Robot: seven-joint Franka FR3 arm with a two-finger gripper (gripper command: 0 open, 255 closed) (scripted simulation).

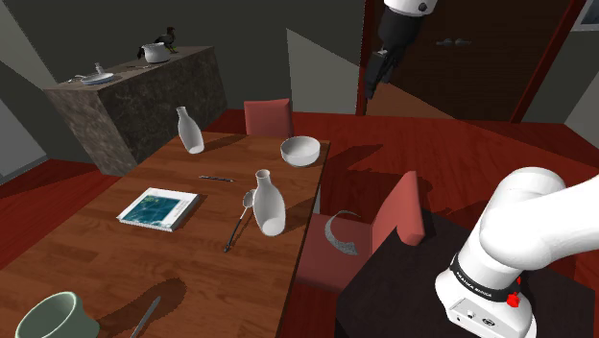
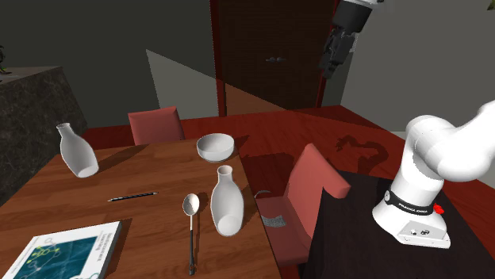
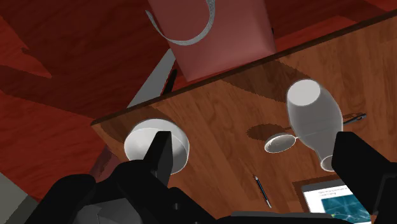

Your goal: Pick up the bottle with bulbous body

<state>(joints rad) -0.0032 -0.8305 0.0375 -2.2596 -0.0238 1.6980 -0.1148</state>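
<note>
The gripper [image 1: 376,83], fingers spread wide and empty, hangs high above the table [image 1: 106,259], where the white bottle [image 1: 270,206] stands upright beside the spoon [image 1: 237,223].

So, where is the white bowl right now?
In the shoulder view, the white bowl sits near the far right corner of the table, near the far red chair and beyond the upright white bottle.
</note>
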